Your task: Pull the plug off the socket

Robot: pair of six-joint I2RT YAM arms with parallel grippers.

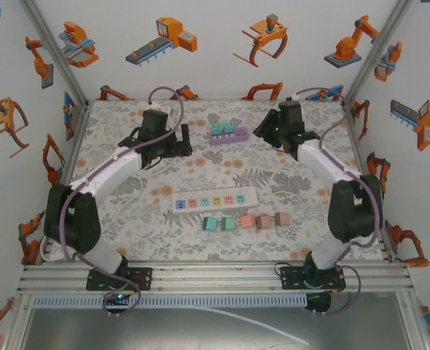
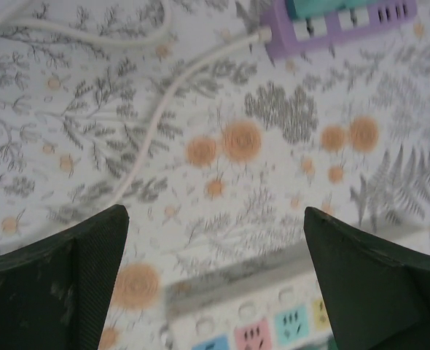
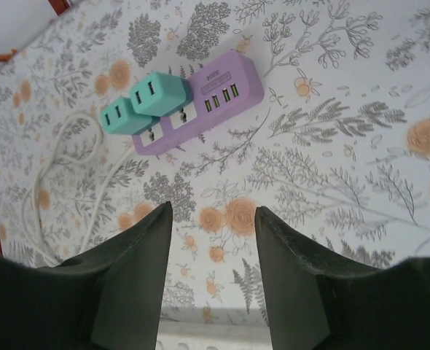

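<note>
Teal square plugs (image 3: 143,103) atop purple plastic power strip (image 3: 222,91), crosswise ahead of right gripper (image 3: 213,211), jaws apart; left gripper (image 2: 215,215) likewise apart.

The left arm (image 1: 91,182) and right arm (image 1: 331,164) have white link shells between bulky black joint housings. A mauve cable (image 1: 64,211) runs along each. Black base plates (image 1: 120,278) sit under them. The left tool (image 2: 215,219) and right tool (image 3: 213,211) have matte, dark, wedge-shaped fingers (image 2: 69,292), faintly ribbed.
</note>
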